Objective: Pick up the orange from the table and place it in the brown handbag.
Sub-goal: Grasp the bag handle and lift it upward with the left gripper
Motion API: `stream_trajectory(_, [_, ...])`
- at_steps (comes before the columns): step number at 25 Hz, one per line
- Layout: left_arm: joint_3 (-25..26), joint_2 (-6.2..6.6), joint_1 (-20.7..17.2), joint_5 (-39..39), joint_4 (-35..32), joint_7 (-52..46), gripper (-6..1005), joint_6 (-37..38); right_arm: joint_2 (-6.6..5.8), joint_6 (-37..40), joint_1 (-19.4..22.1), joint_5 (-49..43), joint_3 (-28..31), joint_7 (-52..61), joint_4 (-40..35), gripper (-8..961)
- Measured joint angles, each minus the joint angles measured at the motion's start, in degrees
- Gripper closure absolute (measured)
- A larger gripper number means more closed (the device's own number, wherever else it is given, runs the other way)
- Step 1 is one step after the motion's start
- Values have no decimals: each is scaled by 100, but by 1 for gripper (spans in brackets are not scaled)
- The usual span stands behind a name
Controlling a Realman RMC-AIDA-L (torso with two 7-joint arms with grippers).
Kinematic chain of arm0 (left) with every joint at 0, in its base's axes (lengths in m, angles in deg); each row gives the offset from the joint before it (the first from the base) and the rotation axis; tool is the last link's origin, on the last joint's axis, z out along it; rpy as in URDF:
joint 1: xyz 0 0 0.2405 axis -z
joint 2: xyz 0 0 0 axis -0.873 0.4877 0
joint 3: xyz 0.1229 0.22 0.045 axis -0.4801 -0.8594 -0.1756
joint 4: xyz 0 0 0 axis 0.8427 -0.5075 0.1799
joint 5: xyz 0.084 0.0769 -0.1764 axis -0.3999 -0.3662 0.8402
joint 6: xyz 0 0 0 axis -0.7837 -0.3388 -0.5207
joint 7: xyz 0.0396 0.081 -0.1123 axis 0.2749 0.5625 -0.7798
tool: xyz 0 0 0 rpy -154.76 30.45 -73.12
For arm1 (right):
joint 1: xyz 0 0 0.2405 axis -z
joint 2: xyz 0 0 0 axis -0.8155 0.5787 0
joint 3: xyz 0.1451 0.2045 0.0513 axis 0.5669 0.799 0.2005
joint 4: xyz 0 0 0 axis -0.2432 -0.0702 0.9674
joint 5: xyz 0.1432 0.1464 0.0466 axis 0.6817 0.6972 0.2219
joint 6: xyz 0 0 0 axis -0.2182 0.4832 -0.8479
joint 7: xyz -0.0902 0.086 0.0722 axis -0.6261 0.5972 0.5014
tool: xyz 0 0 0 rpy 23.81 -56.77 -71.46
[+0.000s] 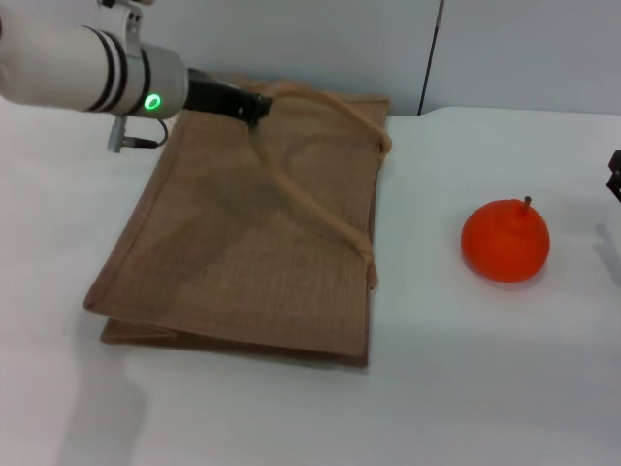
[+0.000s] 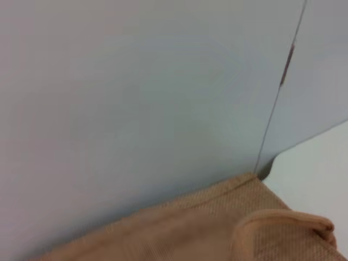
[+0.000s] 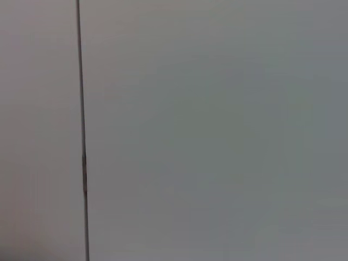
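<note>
The orange [image 1: 505, 241], round with a short dark stem, sits on the white table [image 1: 466, 388] at the right. The brown handbag [image 1: 252, 252] lies flat at centre-left, its mouth toward the orange. My left gripper [image 1: 255, 105] is over the bag's far edge, shut on one looped handle [image 1: 320, 102], which is lifted off the fabric. The left wrist view shows the bag's far edge [image 2: 217, 206] and a handle loop [image 2: 283, 220]. Only a dark sliver of my right gripper [image 1: 615, 177] shows at the right edge, beyond the orange.
A grey wall panel with a vertical seam [image 1: 432, 58] stands right behind the table. Bare tabletop lies between the bag and the orange and along the front edge. The right wrist view shows only wall.
</note>
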Motion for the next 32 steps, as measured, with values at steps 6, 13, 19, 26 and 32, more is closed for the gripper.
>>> stream_trajectory(6, [-1,-24,-499,-66,-1213,-8,879,-247,5,-36,7,-2,0,9,-4,168])
stream_trajectory(13, [31,-74,-766,-129,-2252,-18,878,-606,-2,-75,-34,-9,-65,43,-138,168])
stream_trajectory(19, [31,-119,-833,-466,-2986,-244,878,-934,-6,-97,-42,-1,-465,307,-129,167])
stream_trajectory(26, [23,-133,-907,-761,-3491,-430,878,-1110,-11,-94,-25,26,-519,324,-100,166])
stream_trajectory(32, [33,-137,-968,-929,-3968,-596,879,-1243,-20,-95,-40,4,-771,361,-118,165])
